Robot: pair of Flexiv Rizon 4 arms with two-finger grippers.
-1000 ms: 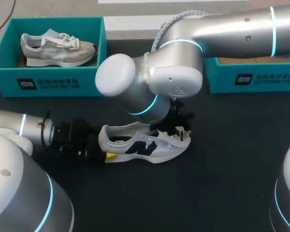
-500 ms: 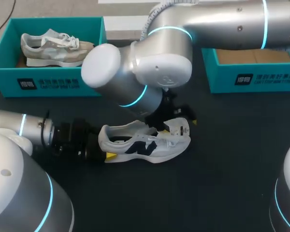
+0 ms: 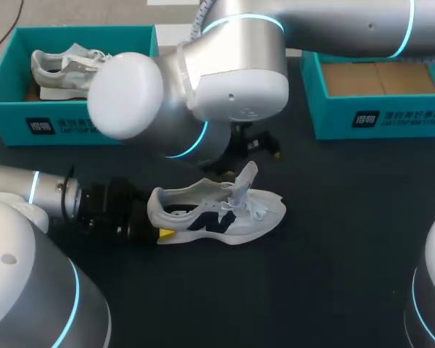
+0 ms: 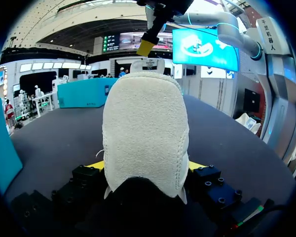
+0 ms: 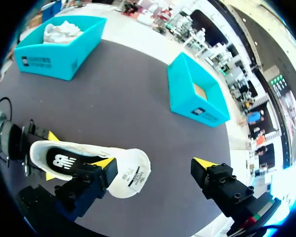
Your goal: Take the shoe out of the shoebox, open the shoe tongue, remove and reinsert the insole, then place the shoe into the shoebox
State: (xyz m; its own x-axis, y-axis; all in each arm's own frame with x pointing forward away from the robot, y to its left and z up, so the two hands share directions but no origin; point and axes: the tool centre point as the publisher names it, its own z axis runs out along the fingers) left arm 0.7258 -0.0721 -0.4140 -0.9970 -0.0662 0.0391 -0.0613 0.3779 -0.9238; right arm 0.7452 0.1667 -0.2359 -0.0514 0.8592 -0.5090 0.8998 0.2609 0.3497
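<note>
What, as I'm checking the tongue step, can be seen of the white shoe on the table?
The white shoe stands upright on its sole on the dark table. It has a mesh-like upper, a dark side logo, white laces and a fuzzy, suede-like heel. Its tongue stands raised, label showing; a dark insole shows inside. The left gripper is shut on the heel, a yellow tip at each side. The right gripper hangs open above the tongue, apparently not touching.
</note>
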